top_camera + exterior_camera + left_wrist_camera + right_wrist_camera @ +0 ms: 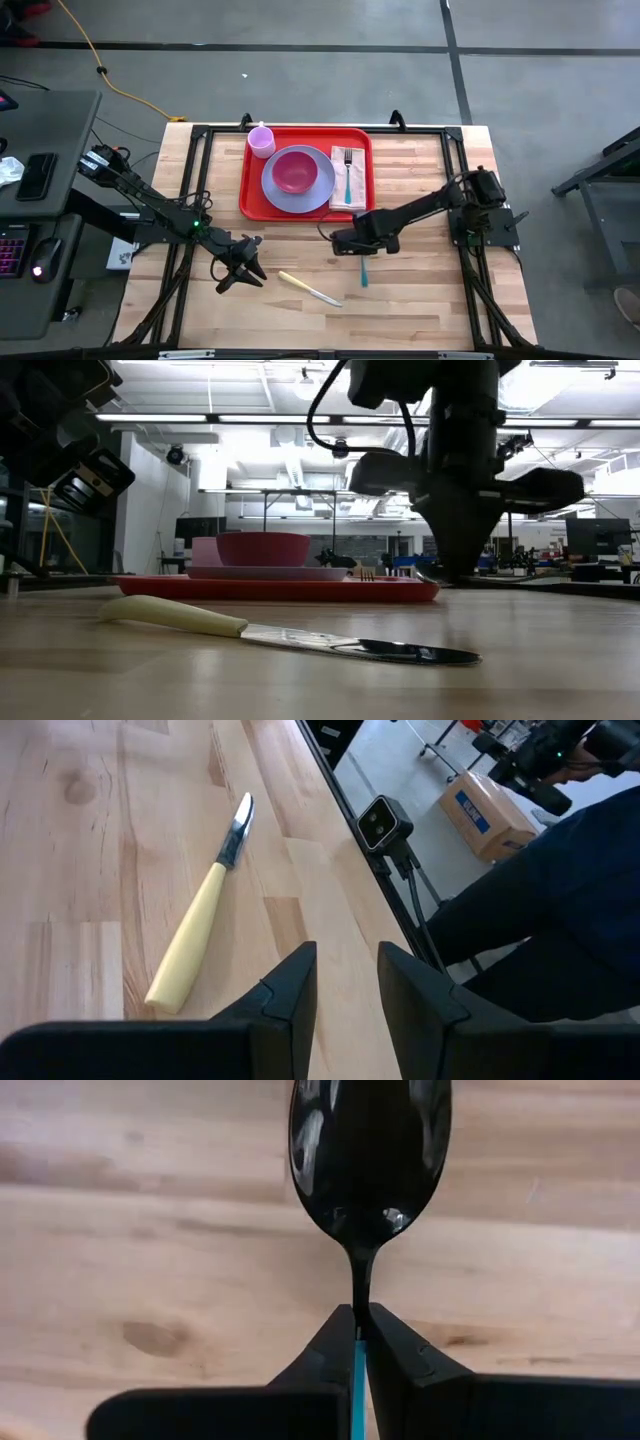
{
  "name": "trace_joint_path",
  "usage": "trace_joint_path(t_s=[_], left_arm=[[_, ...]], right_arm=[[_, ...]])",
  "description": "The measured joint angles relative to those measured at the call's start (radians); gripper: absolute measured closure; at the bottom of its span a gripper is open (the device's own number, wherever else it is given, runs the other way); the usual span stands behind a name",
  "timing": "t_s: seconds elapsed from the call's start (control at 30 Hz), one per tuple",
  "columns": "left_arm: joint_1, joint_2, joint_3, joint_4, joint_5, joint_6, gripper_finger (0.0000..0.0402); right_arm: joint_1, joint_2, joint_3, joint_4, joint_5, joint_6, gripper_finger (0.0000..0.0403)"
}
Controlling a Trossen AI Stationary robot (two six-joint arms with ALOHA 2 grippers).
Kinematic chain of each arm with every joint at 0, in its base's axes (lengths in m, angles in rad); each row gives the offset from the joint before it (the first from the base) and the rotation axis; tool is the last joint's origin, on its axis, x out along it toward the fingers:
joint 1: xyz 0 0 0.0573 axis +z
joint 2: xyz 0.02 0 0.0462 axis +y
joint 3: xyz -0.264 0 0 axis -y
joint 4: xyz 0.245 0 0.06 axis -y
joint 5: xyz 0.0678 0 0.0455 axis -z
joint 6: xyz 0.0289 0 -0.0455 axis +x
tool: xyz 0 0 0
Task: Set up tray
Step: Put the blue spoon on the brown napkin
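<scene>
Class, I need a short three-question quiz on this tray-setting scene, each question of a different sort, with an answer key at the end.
1. True or false: the right gripper is shut on the spoon.
2. Multiple choice: where does the knife lie? A) on the red tray B) on the bare wooden table, beside the left gripper C) in the bowl
3. Fill in: the fork rests on a white ____ on the tray.

Key: 1 true; 2 B; 3 napkin.
</scene>
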Motion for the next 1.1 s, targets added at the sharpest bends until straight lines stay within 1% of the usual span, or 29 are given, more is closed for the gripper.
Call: trace_joint_path(t_s=[0.23,0.5,0.73,0.9,1.1], left_arm=[[0.0,0.0,0.0,0.0,0.0,-0.007,0.0263],[0.0,0.0,0.0,0.0,-0.009,-0.01,0.0263],[0.0,0.0,0.0,0.001,-0.014,-0.011,0.0263],[0.0,0.0,0.0,0.001,-0.014,-0.011,0.0263],[0.0,0.0,0.0,0.001,-0.014,-0.012,0.0263]], right_arm=[[0.03,-0.001,0.029,-0.002,-0.028,0.007,0.04],[0.053,-0.002,0.102,-0.003,-0.031,0.003,0.0401],[0.057,-0.003,0.155,-0.003,0.012,-0.011,0.0401],[0.035,-0.003,0.169,-0.003,0.025,-0.041,0.0401],[-0.02,-0.004,0.169,-0.008,0.032,-0.1,0.0401]])
